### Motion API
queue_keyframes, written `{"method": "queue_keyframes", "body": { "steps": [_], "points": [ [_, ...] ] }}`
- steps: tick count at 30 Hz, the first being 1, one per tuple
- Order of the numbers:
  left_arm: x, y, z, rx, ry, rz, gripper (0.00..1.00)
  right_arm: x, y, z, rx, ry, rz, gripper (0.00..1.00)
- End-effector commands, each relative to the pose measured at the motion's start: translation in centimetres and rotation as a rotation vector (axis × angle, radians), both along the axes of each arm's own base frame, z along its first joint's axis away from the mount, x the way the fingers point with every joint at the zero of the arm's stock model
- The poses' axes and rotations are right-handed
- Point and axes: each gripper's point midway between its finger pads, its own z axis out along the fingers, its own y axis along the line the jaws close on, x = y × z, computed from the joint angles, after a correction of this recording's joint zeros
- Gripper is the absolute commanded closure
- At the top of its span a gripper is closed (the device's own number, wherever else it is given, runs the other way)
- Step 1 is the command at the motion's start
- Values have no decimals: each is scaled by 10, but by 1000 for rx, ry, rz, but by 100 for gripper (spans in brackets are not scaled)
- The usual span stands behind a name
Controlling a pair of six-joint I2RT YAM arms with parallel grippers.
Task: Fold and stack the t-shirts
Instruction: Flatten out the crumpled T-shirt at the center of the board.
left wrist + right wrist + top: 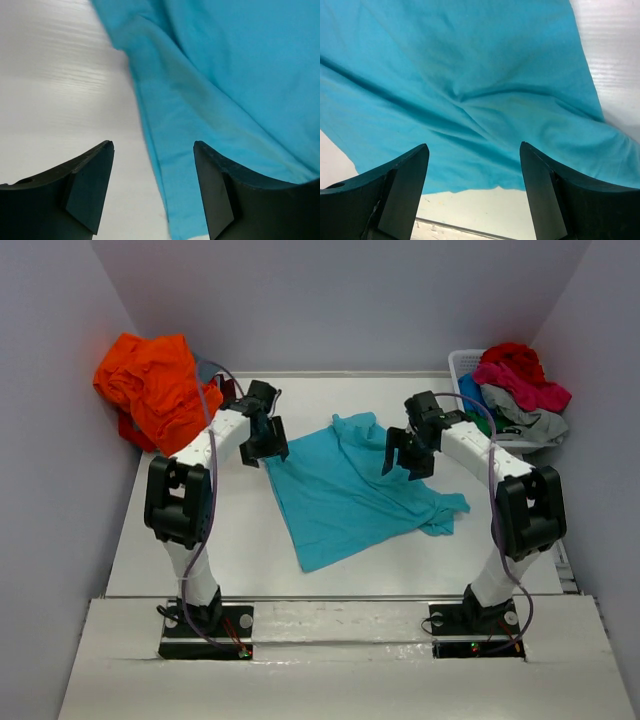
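Top external view puts the soft turquoise short-sleeved cloth t-shirt in the middle of the white table, between the two arms. Its near left part lies flat, while its far edge and right side are rumpled. The left gripper hangs over the shirt's far left corner and the right gripper over its creased far right part. That looks like a mirrored stance meant to take two matching points so the cloth can be drawn flat or folded evenly.

In the left wrist view both black fingers stand apart with nothing between them. The shirt's hemmed edge runs below the gap, so that hand is released and lined up on the border, not gripping it. The right wrist view shows the same: the jaws are wide and empty above wrinkled turquoise cloth, with bare table just beyond.

A crumpled orange t-shirt sits heaped in the far left corner (hardly a neat stack). Red, pink and light grey shirts fill the white slatted plastic basket at the far right, probably kept aside to leave working room.
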Motion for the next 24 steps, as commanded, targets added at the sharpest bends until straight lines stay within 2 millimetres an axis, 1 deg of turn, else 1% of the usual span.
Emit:
{"method": "queue_keyframes", "body": {
  "steps": [1, 2, 3, 4, 5, 6, 8, 9, 10, 11, 12, 14, 15, 16, 18, 19, 20, 21, 22, 23, 24],
  "points": [
    [-40, -39, 29, 20, -20, -168, 24, 32, 9, 12, 22, -70, 1, 21],
    [-62, -57, 22, -18, 26, -230, 24, 39, 11, 10, 20, -67, 0, 21],
    [-73, -65, 18, -45, 48, -257, 24, 44, 12, 10, 18, -68, 0, 21],
    [-88, -82, 20, -109, 62, -300, 24, 47, 13, 2, 13, -49, 2, 21],
    [-98, -85, 17, -128, 81, -306, 24, 51, 14, 1, 12, -49, 1, 21],
    [-117, -84, 11, -140, 109, -317, 24, 58, 17, 6, 16, -69, 2, 21],
    [-139, -88, 7, -171, 143, -337, 24, 67, 17, 6, 7, -78, -3, 21],
    [-159, -86, -2, -171, 185, -351, 24, 71, 17, -2, -5, -65, -9, 21],
    [-168, -87, 3, -186, 178, -361, 25, 79, 20, 3, 1, -83, -10, 21],
    [-178, -89, 3, -209, 190, -369, 25, 83, 22, 2, 5, -81, -12, 21],
    [-192, -87, 3, -225, 200, -368, 25, 85, 24, -4, 9, -67, -11, 21],
    [-208, -91, 5, -274, 222, -383, 26, 92, 27, -2, 16, -72, -11, 21],
    [-221, -90, 0, -284, 247, -391, 26, 94, 28, -4, 16, -69, -10, 21],
    [-227, -93, 6, -304, 238, -400, 26, 96, 29, -9, 15, -60, -9, 21],
    [-239, -95, 6, -335, 260, -412, 26, 98, 30, -10, 16, -58, -5, 21],
    [-246, -92, 3, -342, 280, -408, 26, 99, 30, -11, 14, -58, -2, 21],
    [-251, -96, 7, -383, 281, -414, 26, 99, 31, -14, 14, -51, 0, 21],
    [-260, -95, 4, -405, 304, -414, 26, 100, 31, -15, 15, -49, 1, 21],
    [-266, -101, 9, -458, 319, -418, 26, 100, 31, -16, 17, -47, 0, 21],
    [-268, -104, 9, -486, 319, -422, 26, 99, 32, -17, 22, -44, 3, 21],
    [-275, -103, 5, -503, 339, -419, 26, 99, 33, -17, 25, -43, 3, 21]
  ]
}}
